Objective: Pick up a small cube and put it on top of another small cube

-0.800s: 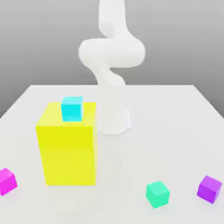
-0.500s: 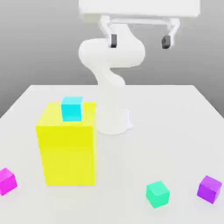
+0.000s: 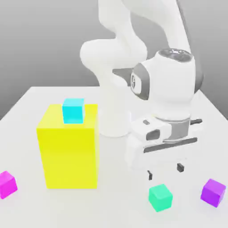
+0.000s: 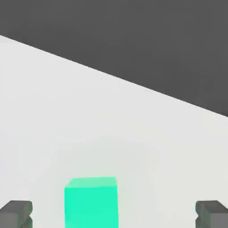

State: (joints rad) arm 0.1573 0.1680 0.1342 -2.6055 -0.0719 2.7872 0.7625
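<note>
My pincer (image 3: 165, 170) hangs just above the green cube (image 3: 160, 197), its two fingers spread wide and holding nothing. The cube sits on the white table (image 3: 116, 178) at the near edge, toward the exterior view's right, with a purple cube (image 3: 213, 192) further right and well apart. In the hand view the green cube (image 4: 91, 201) lies between my fingertips (image 4: 16, 213), left of centre. I judge it light, stiff and flat-sided, so it should not give or crush; smooth faces may slip if I clamp off-centre. I would take it across two opposite side faces, low enough to seat squarely. The pink cube (image 3: 7, 184) waits at the near left, left of the yellow block (image 3: 69, 149).
</note>
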